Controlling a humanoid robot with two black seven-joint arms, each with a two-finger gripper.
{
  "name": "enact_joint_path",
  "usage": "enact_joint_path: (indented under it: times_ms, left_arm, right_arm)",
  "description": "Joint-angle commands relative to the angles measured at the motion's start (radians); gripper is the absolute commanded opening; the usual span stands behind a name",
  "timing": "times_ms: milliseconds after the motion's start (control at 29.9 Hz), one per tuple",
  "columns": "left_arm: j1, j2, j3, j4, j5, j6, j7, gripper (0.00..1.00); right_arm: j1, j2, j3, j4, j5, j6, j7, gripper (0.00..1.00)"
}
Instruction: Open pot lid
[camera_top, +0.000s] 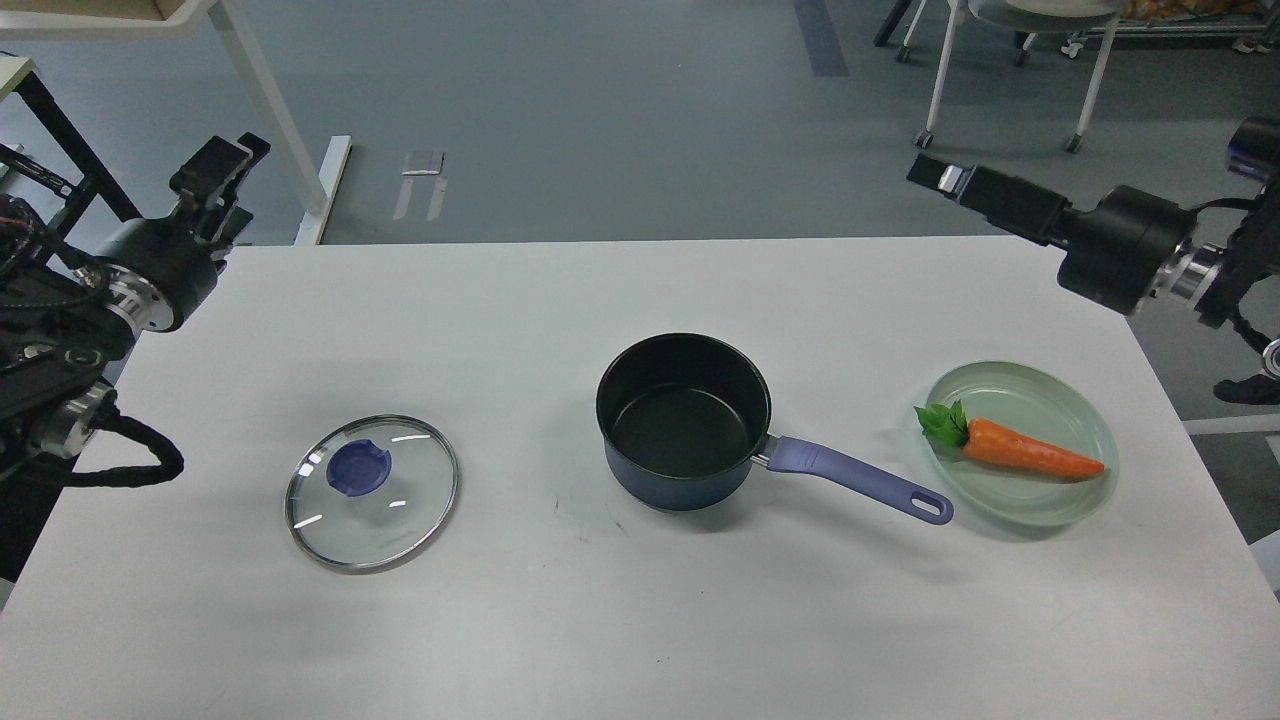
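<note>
I judge the task done: the lid (372, 492) lies flat on the surface (560, 620), well left of the uncovered pot (684, 422). My left end effector (222, 168) and right end effector (945, 177) hang clear, holding nothing; their finger spread I cannot tell. Nothing calls for a next move but parking the 2 arms.

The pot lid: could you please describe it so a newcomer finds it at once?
On the white table, look left of the dark pot. The pot lid lies flat there by itself: the only clear glass disc with a metal rim and purple-blue knob.
</note>
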Motion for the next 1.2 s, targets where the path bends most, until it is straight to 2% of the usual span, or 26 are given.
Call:
enact_joint_path:
  times_ms: [0, 134, 234, 368, 501, 802, 936, 1003, 1170]
  left_arm:
    - [0.001, -0.082, -0.036, 0.071, -0.02, 0.003, -0.001, 0.99]
    - [0.011, -0.115, -0.069, 0.076, -0.063, -0.004, -0.001, 0.99]
    - [0.012, -0.146, -0.073, 0.086, -0.204, -0.004, -0.001, 0.99]
    - [0.012, -0.204, -0.093, 0.157, -0.371, -0.006, -0.003, 0.99]
    - [0.017, -0.26, -0.153, 0.249, -0.413, -0.018, 0.0, 0.99]
    - [0.017, -0.355, -0.242, 0.407, -0.522, -0.273, 0.003, 0.99]
    - [0.017, -0.407, -0.265, 0.451, -0.548, -0.325, 0.0, 0.99]
    - [0.017, -0.416, -0.277, 0.456, -0.557, -0.334, 0.002, 1.0]
    - [0.017, -0.424, -0.286, 0.456, -0.56, -0.342, 0.003, 1.0]
  right_arm:
    - [0.008, 0.11, 0.019, -0.16, 0.157, -0.005, 0.004, 1.0]
    - [-0.002, 0.211, 0.103, -0.267, 0.296, -0.014, 0.004, 1.0]
    - [0.006, 0.305, 0.137, -0.344, 0.42, -0.015, 0.004, 1.0]
    - [0.0, 0.373, 0.19, -0.419, 0.595, -0.029, 0.004, 1.0]
    - [0.0, 0.448, 0.255, -0.488, 0.737, -0.029, 0.001, 1.0]
    - [0.011, 0.58, 0.331, -0.626, 1.074, -0.028, -0.03, 1.0]
    - [0.047, 0.597, 0.335, -0.672, 1.181, -0.028, -0.037, 1.0]
    - [0.061, 0.607, 0.341, -0.691, 1.244, -0.026, -0.057, 1.0]
    - [0.069, 0.655, 0.403, -0.729, 1.366, -0.023, -0.155, 1.0]
